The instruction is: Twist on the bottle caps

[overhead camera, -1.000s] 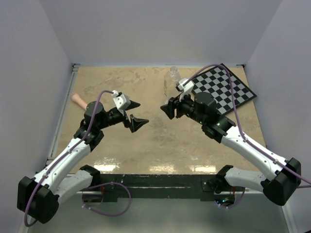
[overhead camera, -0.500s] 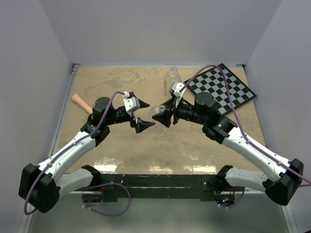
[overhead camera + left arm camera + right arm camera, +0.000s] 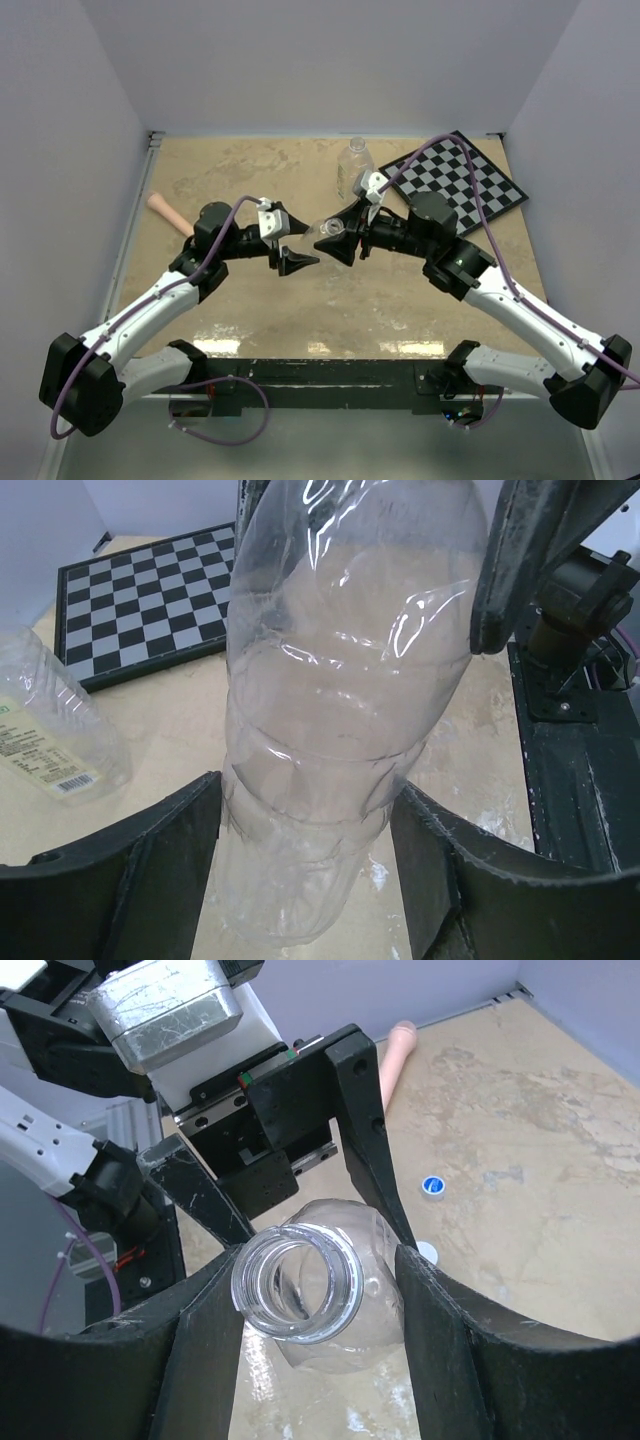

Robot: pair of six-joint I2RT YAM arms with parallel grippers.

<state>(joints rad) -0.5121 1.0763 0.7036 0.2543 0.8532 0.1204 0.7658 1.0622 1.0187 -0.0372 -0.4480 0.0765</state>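
Showing blue cap (image 3: 432,1186), white cap (image 3: 427,1251) in R wrist view only; R hand (image 3: 315,1278) clamping small bottle (image 3: 335,1340), L hand (image 3: 297,243) splayed.

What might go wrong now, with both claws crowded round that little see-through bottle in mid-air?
1. The small clear plastic bottle hangs in the air in the right gripper, with the open left gripper flanking it. Release before the left closes would probably drop it.
2. Its walls look thin, so a hard squeeze may crumple it.
3. Both grippers' fingers sit close together and might collide.
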